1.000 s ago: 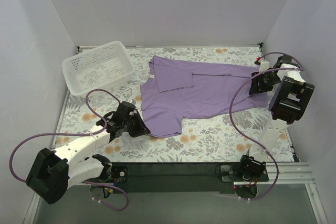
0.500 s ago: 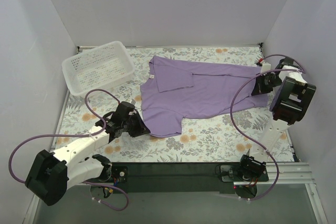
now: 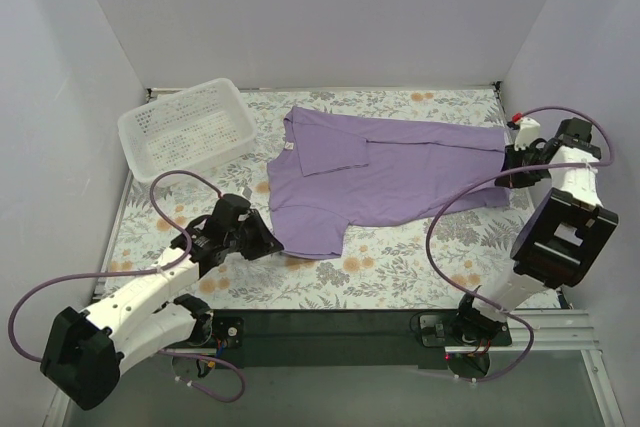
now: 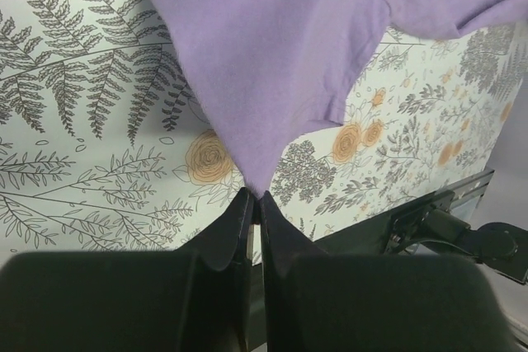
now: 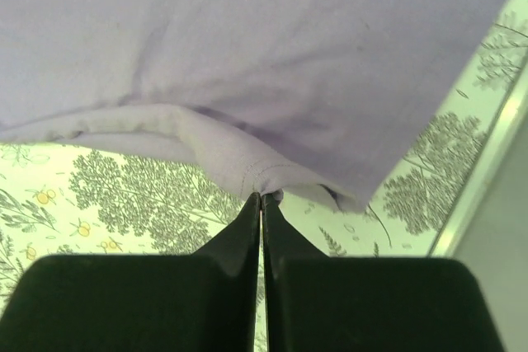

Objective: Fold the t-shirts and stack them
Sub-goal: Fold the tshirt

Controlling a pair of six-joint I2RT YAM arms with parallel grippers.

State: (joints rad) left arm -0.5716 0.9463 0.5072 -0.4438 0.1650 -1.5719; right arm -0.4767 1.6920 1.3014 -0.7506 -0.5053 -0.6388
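so the shirt (image 3: pixel 380 172) lay stretched between the two grippers, its long axis running from one pinch to the other, each arm holding the end nearer to it. the left gripper (image 4: pixel 255 197) had its fingers pressed together on a tapered corner of the cloth, with no gap showing; from that pinch the shirt fanned out straight ahead of the fingertips and off to their right. a shadow under the corner suggested it was raised a little off the table (image 3: pixel 400 267). the right gripper (image 5: pixel 261 196) was likewise closed tight, on a bunched fold of hem, and the rest of the cloth spread ahead of its fingertips. the left arm reached low and long over the table, wrist turned toward the shirt; the right arm stood bent, elbow high, its wrist out by the side wall. any fold would likely turn on carrying both pinched ends together across that axis. a basket (image 3: pixel 187 127) sat well beyond the left fingers, apart from the shirt.
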